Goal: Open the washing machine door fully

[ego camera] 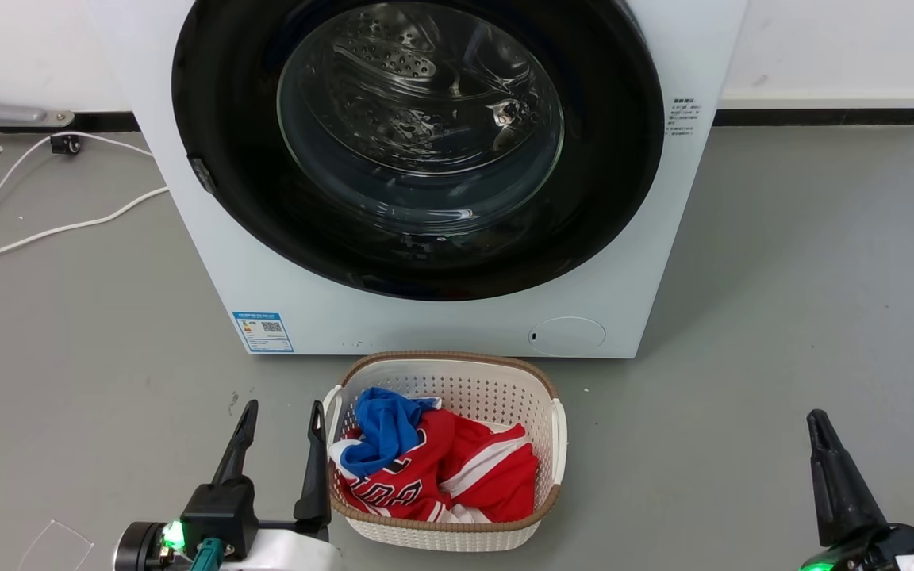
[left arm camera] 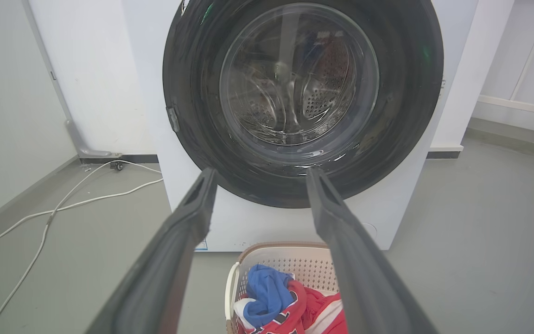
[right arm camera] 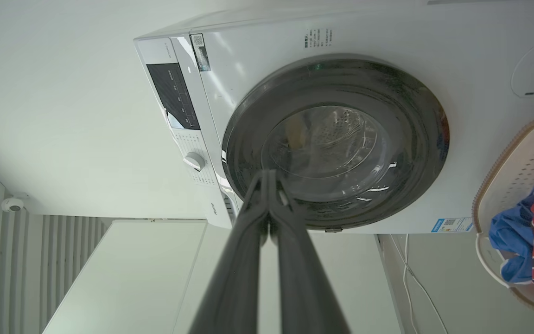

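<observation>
**Black door (ego camera: 419, 135) closed, both pincers short of it**

Glossy black and round, the door sits flush against the front of the white machine (ego camera: 647, 198), and the steel drum shows through its clear glass centre. A small grey tab (ego camera: 201, 174) sits on the door's rim, on the left pincer's side.

The left pincer (ego camera: 283, 408) has its two dark fingers spread apart with nothing between them. The door is ahead of its fingertips and well apart from them. In the left wrist view the pincer (left arm camera: 261, 171) frames the lower half of the door (left arm camera: 301, 93) between its fingers. Just beside its inner finger is a pale basket (ego camera: 457, 358) holding red and blue clothes (ego camera: 465, 468). I cannot tell whether the finger and the basket touch.

The right pincer (ego camera: 818, 420) is well out to the other side of the basket, above bare grey floor. Its fingers are pressed together and grip nothing — the right wrist view shows the joined tips (right arm camera: 268, 174) aimed at the door (right arm camera: 336, 144), still clear of it. A white cable (ego camera: 52, 230) trails over the floor, ahead of the left pincer and out to its left.
</observation>
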Robot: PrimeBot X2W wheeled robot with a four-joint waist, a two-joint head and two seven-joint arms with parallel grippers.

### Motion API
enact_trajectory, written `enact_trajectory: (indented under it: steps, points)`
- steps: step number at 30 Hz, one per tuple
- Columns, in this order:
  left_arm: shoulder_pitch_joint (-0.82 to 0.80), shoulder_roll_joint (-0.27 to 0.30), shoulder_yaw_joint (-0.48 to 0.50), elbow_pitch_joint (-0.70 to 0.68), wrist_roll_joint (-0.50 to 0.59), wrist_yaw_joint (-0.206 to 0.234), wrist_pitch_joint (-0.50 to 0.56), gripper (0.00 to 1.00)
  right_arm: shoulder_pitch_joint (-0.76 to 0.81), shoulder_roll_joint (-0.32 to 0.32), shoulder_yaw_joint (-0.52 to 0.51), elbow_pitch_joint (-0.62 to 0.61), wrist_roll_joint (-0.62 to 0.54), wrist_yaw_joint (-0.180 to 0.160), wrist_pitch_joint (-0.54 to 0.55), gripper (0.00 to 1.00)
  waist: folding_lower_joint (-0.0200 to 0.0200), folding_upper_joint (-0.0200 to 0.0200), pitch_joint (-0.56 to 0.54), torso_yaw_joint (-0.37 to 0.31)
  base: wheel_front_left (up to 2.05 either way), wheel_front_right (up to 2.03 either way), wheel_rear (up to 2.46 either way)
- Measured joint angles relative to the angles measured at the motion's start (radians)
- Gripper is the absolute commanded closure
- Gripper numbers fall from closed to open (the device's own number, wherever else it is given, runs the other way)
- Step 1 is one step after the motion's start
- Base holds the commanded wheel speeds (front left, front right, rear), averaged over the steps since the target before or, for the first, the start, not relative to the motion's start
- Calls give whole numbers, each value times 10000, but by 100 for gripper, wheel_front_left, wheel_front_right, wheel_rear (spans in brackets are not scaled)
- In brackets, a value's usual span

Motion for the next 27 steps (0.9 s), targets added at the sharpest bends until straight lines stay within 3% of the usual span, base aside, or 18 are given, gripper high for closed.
enact_trajectory:
  steps: [7,17,22,27]
  points:
    - [2,0,-13,-35,50,0,0,0,114,36,-345,73,-79,0,529,100,0,0,9,35,0,0,0]
    - [-24,0,-65,-161,128,2,0,0,-144,63,-593,307,2,0,336,100,0,0,257,119,0,0,0]
    - [-456,0,-2,-397,196,-4,0,0,-1708,21,-1478,736,-336,-2,539,100,0,0,843,142,0,0,0]
    - [-1218,0,-25,-675,238,-73,0,0,-4037,-644,-2383,1827,-173,0,1175,100,1,0,1769,216,0,0,0]
